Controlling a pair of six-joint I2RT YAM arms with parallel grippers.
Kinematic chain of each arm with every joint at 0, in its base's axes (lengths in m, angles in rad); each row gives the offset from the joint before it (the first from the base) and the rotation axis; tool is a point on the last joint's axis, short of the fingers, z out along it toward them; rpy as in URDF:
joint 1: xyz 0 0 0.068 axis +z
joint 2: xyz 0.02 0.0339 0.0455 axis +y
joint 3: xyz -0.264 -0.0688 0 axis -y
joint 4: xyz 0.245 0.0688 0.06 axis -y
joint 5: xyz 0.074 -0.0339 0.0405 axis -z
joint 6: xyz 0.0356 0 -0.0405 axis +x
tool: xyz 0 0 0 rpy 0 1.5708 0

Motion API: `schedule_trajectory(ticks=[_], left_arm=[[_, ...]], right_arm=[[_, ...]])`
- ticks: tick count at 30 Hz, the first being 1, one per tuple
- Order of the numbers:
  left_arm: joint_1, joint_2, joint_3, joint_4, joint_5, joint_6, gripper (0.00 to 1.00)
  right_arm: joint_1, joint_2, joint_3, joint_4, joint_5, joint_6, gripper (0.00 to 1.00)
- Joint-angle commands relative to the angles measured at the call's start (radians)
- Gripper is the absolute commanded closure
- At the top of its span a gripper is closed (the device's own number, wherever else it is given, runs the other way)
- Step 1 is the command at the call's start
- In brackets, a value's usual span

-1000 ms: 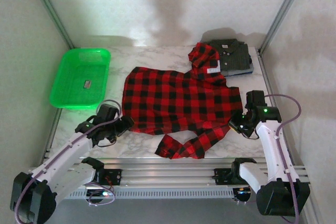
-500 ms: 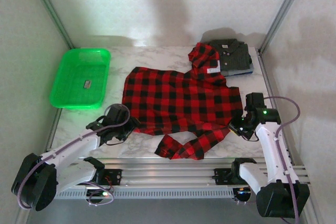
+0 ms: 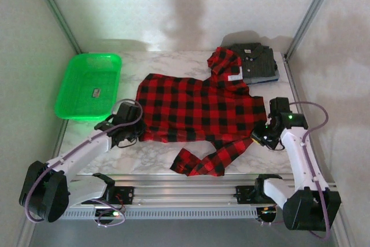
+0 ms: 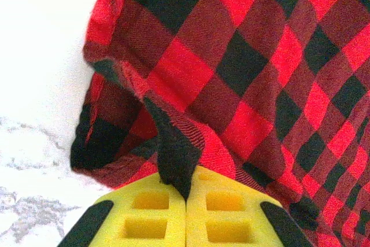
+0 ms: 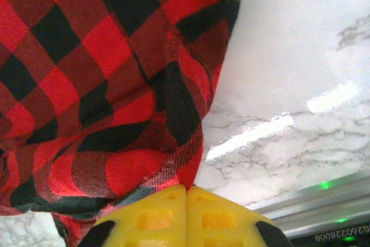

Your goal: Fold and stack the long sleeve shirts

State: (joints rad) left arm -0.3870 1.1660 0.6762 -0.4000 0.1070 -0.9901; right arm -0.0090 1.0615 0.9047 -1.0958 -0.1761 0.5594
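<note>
The left gripper (image 4: 186,192) pinches the plaid shirt (image 3: 196,108) toward the left edge of the worktop (image 3: 153,155). The right gripper (image 5: 186,192) pinches it toward the right edge.

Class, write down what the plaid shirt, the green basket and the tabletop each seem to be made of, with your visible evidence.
The plaid shirt: soft woven cloth, likely flannel; matte, diagonal weave visible, bunched in folds. The green basket: probably plastic; bright uniform colour, stiff moulded rim. The tabletop: marble-look, white with grey veins, glossy reflections; stone or laminate unclear.
</note>
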Motion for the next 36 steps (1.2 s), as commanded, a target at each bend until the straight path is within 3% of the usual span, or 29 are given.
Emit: schedule_trajectory(ticks=[1, 18, 21, 22, 24, 25, 27, 30, 32, 34, 36], left_arm=[[0.012, 0.09, 0.072, -0.081, -0.036, 0.131, 0.93], [0.022, 0.459, 0.34, -0.094, -0.099, 0.311, 0.91], [0.022, 0.491, 0.366, -0.091, -0.111, 0.311, 0.78], [0.022, 0.499, 0.378, -0.091, -0.117, 0.306, 0.64], [0.022, 0.502, 0.408, -0.1, -0.127, 0.29, 0.43], [0.022, 0.496, 0.427, -0.112, -0.128, 0.276, 0.36], [0.021, 0.458, 0.462, -0.14, -0.115, 0.245, 0.28], [0.005, 0.319, 0.463, -0.177, -0.095, 0.182, 0.17], [-0.009, 0.226, 0.426, -0.197, -0.063, 0.142, 0.06], [-0.02, 0.153, 0.369, -0.239, -0.027, 0.111, 0.05], [-0.024, 0.082, 0.283, -0.274, 0.001, 0.087, 0.05]], right_arm=[[-0.007, 0.072, 0.077, 0.027, 0.018, -0.05, 1.0], [-0.03, 0.412, 0.158, 0.175, 0.062, -0.149, 1.0], [-0.044, 0.466, 0.177, 0.195, 0.059, -0.165, 1.0], [-0.048, 0.484, 0.18, 0.207, 0.05, -0.17, 1.0], [-0.054, 0.506, 0.188, 0.235, 0.006, -0.181, 0.91], [-0.057, 0.504, 0.195, 0.24, -0.003, -0.184, 0.77], [-0.057, 0.475, 0.211, 0.234, 0.005, -0.189, 0.53], [-0.055, 0.351, 0.238, 0.177, 0.043, -0.203, 0.33], [-0.049, 0.257, 0.247, 0.123, 0.058, -0.226, 0.26], [-0.035, 0.192, 0.253, 0.058, 0.031, -0.248, 0.18], [0.026, 0.125, 0.228, -0.008, -0.023, -0.256, 0.17]])
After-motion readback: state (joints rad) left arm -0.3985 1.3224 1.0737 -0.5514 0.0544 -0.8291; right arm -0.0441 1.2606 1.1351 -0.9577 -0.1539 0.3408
